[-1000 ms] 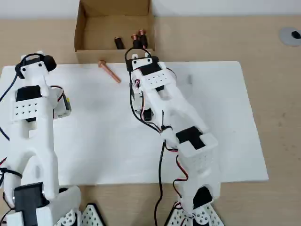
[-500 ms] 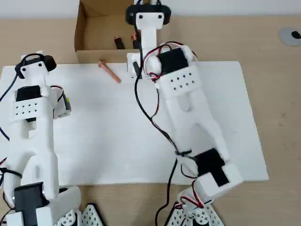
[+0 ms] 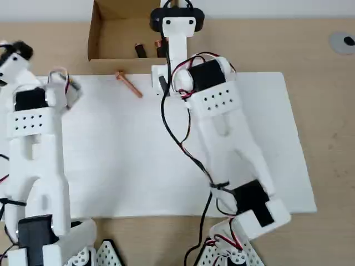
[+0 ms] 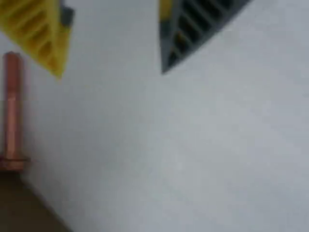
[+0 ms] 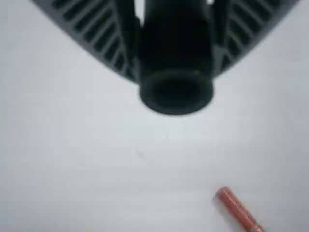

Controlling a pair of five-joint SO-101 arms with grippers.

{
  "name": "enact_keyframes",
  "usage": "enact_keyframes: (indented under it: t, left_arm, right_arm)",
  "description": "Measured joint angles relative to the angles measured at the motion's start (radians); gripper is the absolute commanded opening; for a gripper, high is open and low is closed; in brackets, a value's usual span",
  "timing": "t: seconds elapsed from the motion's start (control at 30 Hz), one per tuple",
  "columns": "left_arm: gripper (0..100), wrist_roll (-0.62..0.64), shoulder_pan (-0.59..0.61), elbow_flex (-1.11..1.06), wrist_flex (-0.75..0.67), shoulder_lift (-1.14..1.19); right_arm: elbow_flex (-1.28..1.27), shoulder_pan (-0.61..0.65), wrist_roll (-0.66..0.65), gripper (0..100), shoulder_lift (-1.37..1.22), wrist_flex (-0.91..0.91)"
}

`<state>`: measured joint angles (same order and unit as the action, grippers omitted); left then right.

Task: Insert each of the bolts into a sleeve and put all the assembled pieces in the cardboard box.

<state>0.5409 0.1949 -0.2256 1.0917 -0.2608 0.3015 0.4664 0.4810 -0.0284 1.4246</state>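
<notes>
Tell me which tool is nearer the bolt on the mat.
Right. The right tool, shut on a black sleeve, hangs close beside the bolt; the open left tool is farther off.

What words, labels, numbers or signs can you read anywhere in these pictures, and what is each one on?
There is no readable text.
The cardboard box, the white sheet, the copper bolt and the black sleeve show no print.
The grey disc beyond the sheet carries a dark mark; it is too small to tell whether it is a sign.
</notes>
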Motion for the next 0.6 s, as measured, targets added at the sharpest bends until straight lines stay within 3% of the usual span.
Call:
enact_keyframes:
  t: [0.4,0.6]
  left_arm:
    - [19,0.18,-0.216,0.388,0.038,0.534]
    - [19,0.158,-0.253,0.684,0.17,0.801]
  right_arm:
    - [-0.189,-0.126,0.0,0.9,0.164,-0.017]
    - [-0.301,-0.143,0.0,0.9,0.25,-0.069]
